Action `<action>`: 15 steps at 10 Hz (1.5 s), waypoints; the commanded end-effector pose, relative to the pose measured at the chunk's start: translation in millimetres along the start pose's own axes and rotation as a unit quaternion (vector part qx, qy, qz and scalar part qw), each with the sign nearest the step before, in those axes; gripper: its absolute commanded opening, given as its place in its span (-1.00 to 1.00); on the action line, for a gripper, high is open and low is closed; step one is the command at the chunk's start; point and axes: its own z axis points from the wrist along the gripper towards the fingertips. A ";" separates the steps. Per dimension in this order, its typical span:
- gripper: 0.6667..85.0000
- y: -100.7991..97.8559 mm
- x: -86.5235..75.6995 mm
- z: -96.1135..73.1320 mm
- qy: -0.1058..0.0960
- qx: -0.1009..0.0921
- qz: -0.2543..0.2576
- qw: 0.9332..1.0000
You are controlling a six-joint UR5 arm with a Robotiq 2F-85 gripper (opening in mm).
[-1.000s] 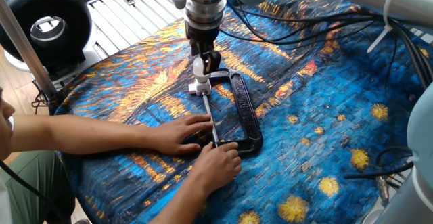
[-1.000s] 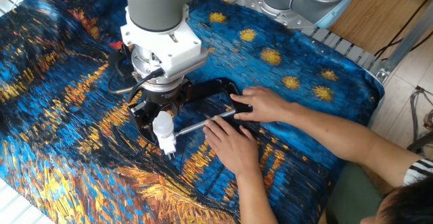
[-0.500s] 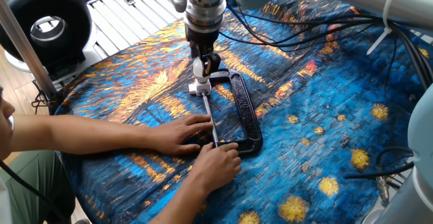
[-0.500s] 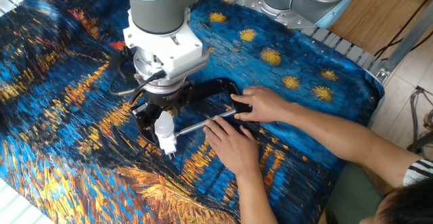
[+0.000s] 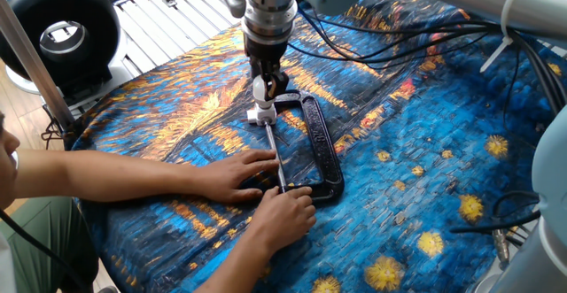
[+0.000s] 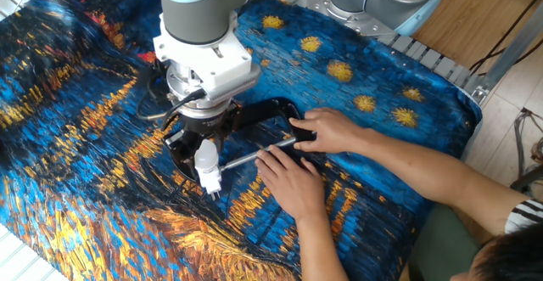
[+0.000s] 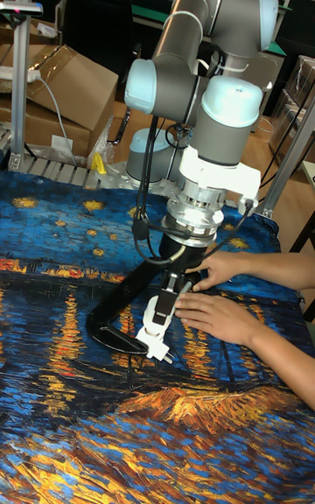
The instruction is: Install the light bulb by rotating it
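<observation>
at the left of the one fixed view a person's forearms reach in across the painted blue-and-orange cloth, and both hands press down on the long end of the black c-clamp: one hand flat just beside its screw rod, the other hand lower, at the rod's end. this looks meant to keep the fixture from turning.

further up along the rod, at its far end, sits the white socket base, and the light bulb stands in it, rounded top up, neck down. the gripper comes down from above with its dark fingers on either side of the bulb, narrow and seemingly clasping it, though the contact itself is too small to confirm.

in the other fixed view the bulb and base lean toward the camera beneath the gripper.

judgement: the step is the screwing-in turn. doing it well means rotating the wrist about the bulb's own axis, keeping that axis in line with the socket so the thread does not cross, with light downward pressure and a grip only firm enough not to slip. the hands are near, so slow turning is wise.
</observation>
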 end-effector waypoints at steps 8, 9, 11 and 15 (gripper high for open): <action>-0.52 -9.5 -0.7 0.9 -0.008 0.018 0.049 0.999; -0.57 -10.4 0.9 3.4 -0.010 0.019 0.059 0.998; -0.70 -15.9 4.7 4.3 -0.011 0.029 0.077 0.997; -0.88 -24.0 5.0 -2.8 -0.009 0.047 0.146 0.988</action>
